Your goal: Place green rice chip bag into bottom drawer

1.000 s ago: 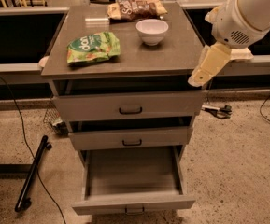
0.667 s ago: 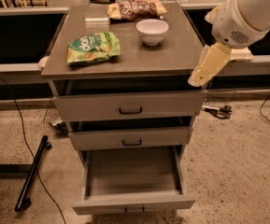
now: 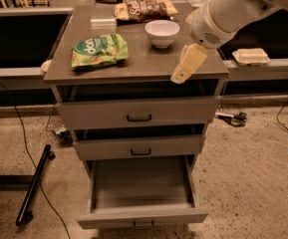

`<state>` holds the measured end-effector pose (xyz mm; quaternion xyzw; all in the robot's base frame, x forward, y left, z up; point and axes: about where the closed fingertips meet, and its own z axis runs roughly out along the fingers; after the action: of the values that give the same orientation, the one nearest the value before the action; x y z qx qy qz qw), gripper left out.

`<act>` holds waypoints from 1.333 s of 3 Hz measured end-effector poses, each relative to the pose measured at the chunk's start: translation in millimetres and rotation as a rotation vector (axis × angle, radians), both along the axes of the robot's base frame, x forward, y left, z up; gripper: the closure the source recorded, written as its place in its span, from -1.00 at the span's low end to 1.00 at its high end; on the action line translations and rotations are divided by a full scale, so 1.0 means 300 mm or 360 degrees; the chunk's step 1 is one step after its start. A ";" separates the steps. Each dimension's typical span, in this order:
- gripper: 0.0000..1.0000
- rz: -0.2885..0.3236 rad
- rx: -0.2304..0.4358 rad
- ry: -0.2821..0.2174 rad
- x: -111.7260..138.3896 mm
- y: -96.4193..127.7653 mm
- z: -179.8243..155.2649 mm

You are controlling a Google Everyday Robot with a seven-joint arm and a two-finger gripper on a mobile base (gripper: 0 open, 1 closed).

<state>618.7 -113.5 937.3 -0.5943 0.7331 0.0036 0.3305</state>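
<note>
The green rice chip bag (image 3: 99, 50) lies flat on the left part of the grey cabinet top (image 3: 138, 66). The bottom drawer (image 3: 142, 216) is pulled out towards me, and its flat grey inside holds nothing. My gripper (image 3: 187, 64) hangs from the white arm at the right front part of the cabinet top, pointing down and left. It is well to the right of the bag and holds nothing that I can see.
A white bowl (image 3: 162, 33) and a brown-and-tan snack bag (image 3: 144, 9) sit at the back of the cabinet top. The two upper drawers (image 3: 139, 114) with dark handles stand slightly ajar. A black stand leg (image 3: 34, 185) and cables lie on the floor at left.
My gripper has moved left, from beyond the cabinet's right edge to over its right front corner. The bag, the bowl and the drawers have not moved.
</note>
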 end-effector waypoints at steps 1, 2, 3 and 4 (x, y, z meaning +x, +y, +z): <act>-1.00 0.0044 0.0059 -0.0025 0.118 0.098 -0.053; -1.00 0.0072 0.0154 -0.0056 0.213 0.183 -0.104; -1.00 0.0072 0.0154 -0.0056 0.213 0.183 -0.104; -1.00 0.0130 0.0172 -0.0092 0.269 0.259 -0.091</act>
<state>699.5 -35.8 909.9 -0.6048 0.6972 0.0394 0.3828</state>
